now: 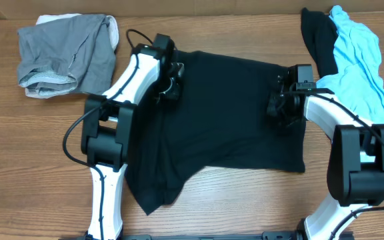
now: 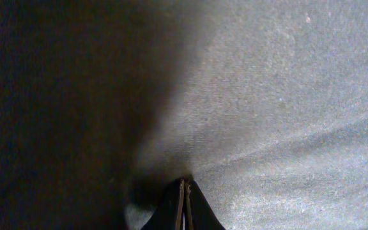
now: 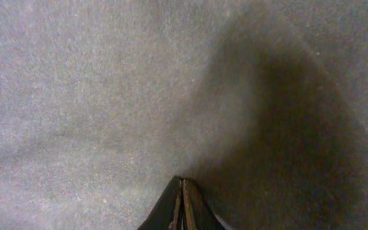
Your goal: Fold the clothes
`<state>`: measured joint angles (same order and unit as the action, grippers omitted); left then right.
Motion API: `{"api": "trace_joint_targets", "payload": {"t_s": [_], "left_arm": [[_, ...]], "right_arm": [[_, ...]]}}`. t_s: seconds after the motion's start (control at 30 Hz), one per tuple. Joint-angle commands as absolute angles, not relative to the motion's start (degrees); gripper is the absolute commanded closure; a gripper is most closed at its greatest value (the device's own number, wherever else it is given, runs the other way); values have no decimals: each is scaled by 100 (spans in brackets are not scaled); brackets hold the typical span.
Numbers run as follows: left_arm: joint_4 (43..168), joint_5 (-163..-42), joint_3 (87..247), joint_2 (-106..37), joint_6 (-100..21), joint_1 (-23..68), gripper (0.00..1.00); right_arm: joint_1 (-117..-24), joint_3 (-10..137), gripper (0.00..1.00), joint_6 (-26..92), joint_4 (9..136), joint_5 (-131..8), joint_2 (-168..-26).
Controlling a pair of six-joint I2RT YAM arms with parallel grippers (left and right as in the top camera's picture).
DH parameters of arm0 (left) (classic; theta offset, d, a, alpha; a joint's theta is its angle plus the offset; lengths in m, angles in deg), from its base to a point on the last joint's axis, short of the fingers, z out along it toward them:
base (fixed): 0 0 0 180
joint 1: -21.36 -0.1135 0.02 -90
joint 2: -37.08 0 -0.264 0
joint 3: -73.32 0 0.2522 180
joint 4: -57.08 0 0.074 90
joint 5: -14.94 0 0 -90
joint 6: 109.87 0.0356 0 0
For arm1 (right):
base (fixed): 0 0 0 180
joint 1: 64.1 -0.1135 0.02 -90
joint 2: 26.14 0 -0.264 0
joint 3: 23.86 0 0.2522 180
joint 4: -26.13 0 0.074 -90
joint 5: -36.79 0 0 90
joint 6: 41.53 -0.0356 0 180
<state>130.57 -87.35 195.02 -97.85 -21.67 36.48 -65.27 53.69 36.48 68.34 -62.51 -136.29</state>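
A black T-shirt (image 1: 232, 120) lies spread across the middle of the table, its lower left part hanging toward the front edge. My left gripper (image 1: 173, 81) is down on the shirt's upper left area. In the left wrist view the left gripper (image 2: 184, 183) is shut, with black cloth (image 2: 280, 96) gathered into creases at the tips. My right gripper (image 1: 280, 105) rests on the shirt's right side. In the right wrist view the right gripper (image 3: 182, 182) is shut too, and a ridge of cloth (image 3: 107, 96) rises from its tips.
A crumpled grey garment (image 1: 65, 53) lies at the back left. At the back right a light-blue garment (image 1: 359, 67) sits beside another black one (image 1: 317, 40). Bare wooden table (image 1: 19, 147) shows to the left and along the front.
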Motion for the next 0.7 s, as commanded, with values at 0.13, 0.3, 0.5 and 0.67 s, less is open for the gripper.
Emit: {"api": "trace_joint_targets", "payload": {"t_s": [0.13, 0.3, 0.5, 0.67], "left_arm": [[12515, -8408, 19439, -10124, -2270, 3272, 96], [11920, -8410, 19439, -10124, -2287, 3182, 96], [12010, -8410, 19579, -10122, -2285, 3189, 96], [12967, -8408, 20258, -10102, -2263, 3189, 96]], "right_arm": [[-6601, 5363, 96, 3508, 6410, -5810, -14693], [-6601, 5773, 96, 3471, 6067, -5794, -14892], [-6599, 6576, 96, 3490, 6251, -5799, -14969], [-6597, 7891, 96, 3490, 7739, -5840, -14859]]}}
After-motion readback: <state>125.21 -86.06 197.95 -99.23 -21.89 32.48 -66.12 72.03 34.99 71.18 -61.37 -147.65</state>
